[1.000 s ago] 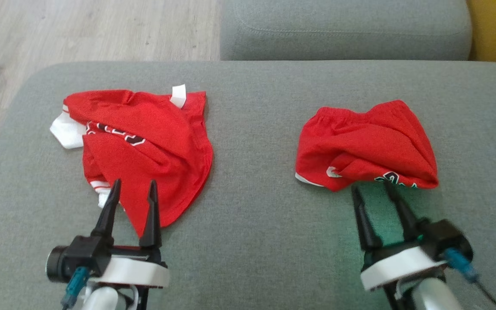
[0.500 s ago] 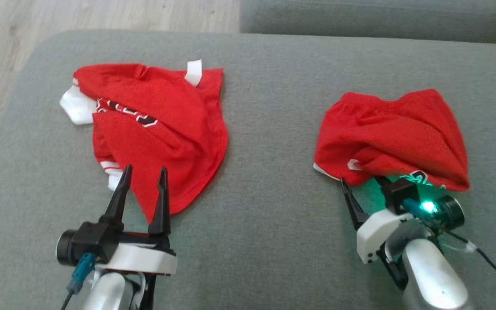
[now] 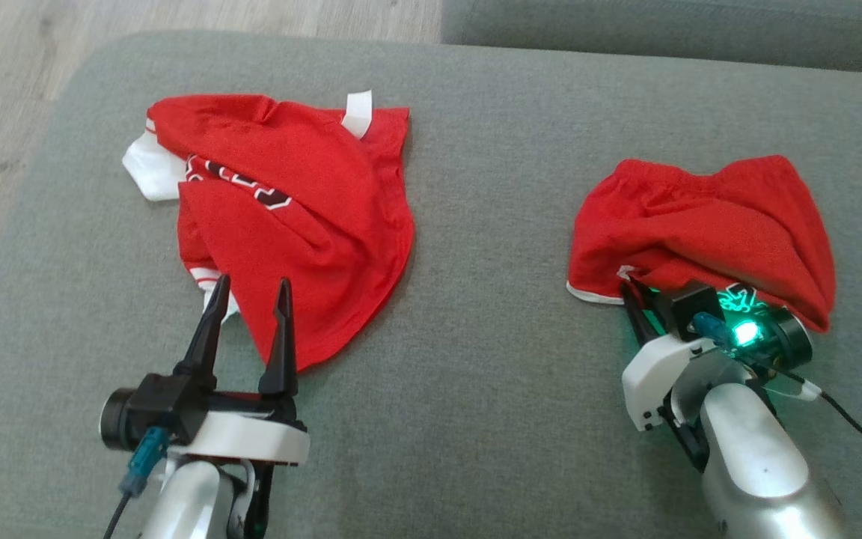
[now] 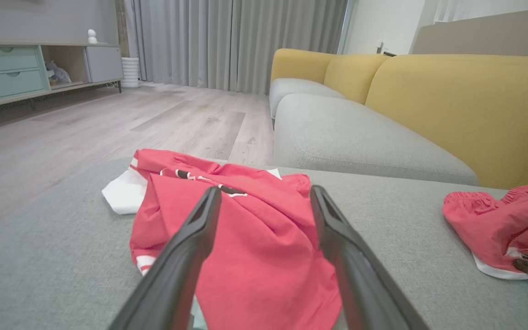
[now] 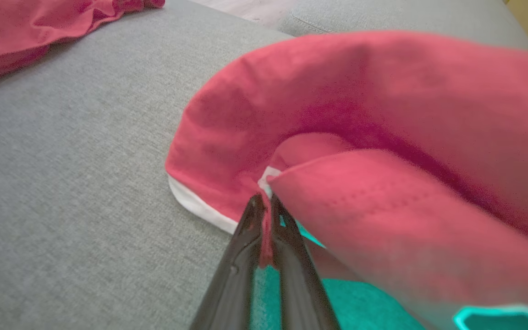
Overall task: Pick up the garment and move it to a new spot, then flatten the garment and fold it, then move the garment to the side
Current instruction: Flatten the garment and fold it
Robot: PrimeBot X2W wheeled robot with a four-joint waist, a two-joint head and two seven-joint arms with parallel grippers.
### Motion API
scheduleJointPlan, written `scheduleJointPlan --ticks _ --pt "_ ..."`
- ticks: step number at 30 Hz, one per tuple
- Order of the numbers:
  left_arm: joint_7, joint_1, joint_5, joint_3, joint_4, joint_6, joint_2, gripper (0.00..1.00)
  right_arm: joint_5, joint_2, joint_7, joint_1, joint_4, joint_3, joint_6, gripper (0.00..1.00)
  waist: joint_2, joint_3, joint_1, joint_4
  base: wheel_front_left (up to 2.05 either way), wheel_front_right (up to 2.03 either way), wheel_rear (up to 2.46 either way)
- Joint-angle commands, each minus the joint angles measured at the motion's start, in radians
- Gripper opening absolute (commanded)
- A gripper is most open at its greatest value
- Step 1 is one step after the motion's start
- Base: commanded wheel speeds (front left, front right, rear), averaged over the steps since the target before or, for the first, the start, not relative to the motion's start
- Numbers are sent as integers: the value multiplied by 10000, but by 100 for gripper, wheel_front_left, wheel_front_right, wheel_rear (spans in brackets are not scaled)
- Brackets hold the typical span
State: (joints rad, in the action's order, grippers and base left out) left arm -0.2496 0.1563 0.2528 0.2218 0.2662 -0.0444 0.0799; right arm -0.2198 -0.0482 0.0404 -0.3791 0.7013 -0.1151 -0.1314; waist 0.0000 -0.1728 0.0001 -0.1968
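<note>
Two crumpled red garments lie on the grey cushion (image 3: 476, 224). My right gripper (image 3: 642, 290) has reached the near hem of the right-hand garment (image 3: 708, 224), red shorts with white trim. In the right wrist view my right gripper (image 5: 264, 204) is shut on a thin fold of the red shorts (image 5: 383, 114). The left garment (image 3: 296, 217) is a red jersey with white parts and dark lettering. My left gripper (image 3: 251, 288) stands open over its near edge, nothing between the fingers. The left wrist view shows the left gripper (image 4: 265, 195) open before the jersey (image 4: 255, 238), with the shorts (image 4: 493, 220) at the right.
Wooden floor (image 3: 4, 90) lies beyond the cushion's rounded left edge. Another grey seat cushion (image 3: 670, 34) lies at the back right, with a yellow sofa back (image 4: 465, 105) behind it. A bare grey stretch (image 3: 491, 247) separates the two garments.
My right gripper has moved forward to the shorts' near hem and closed on a fold of it. The head camera has shifted. The left gripper stays open in place.
</note>
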Motion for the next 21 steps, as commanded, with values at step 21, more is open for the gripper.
scheduleJointPlan --ticks 21 --pt "-122 -533 -509 -650 -51 -274 -92 100 4953 -20 1241 -2513 -2203 -1910 7 0 0 1896 -1 431 0 0 0"
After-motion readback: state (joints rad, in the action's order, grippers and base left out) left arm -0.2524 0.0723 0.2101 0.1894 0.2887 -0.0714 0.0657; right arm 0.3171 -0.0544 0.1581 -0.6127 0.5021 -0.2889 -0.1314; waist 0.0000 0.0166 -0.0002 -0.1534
